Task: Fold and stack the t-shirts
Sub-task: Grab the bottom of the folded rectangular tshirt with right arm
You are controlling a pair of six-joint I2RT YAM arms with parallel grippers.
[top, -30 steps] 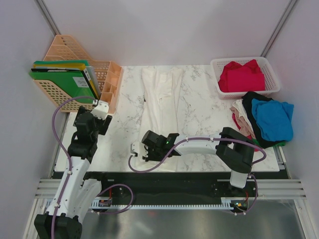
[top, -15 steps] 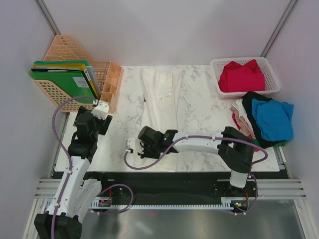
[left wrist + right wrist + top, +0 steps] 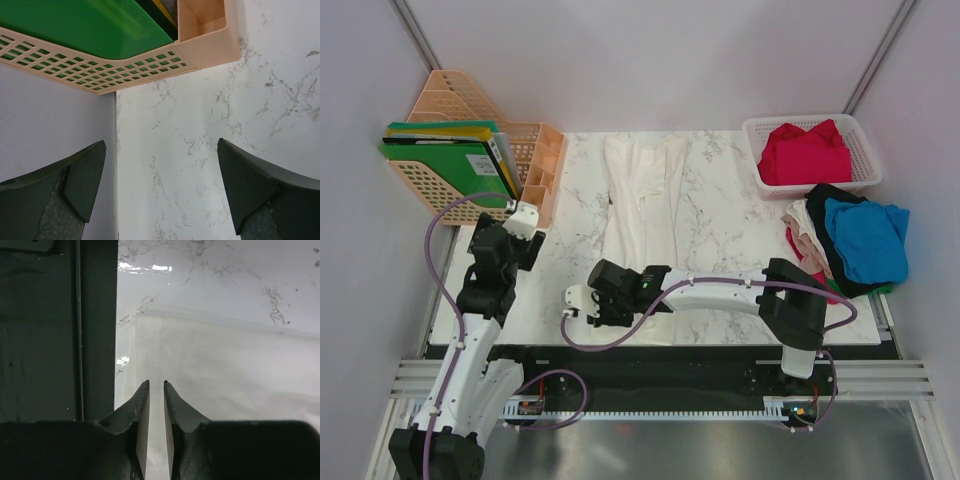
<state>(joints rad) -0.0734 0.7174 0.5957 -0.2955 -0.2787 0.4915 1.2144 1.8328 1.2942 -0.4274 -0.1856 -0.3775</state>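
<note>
Top external view: right end effector (image 3: 572, 300) has slid left along the near hem of the white t-shirt (image 3: 642, 200) lying mid-worktop (image 3: 720, 250), and now sits at its lower-left corner. Jaws are nearly shut, can't tell if they're pinching cloth. Left end effector (image 3: 160, 150) gapes open. Guessing the fold starts here.

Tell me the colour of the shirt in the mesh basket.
The shirt is red, clearest in the top external view.
</note>
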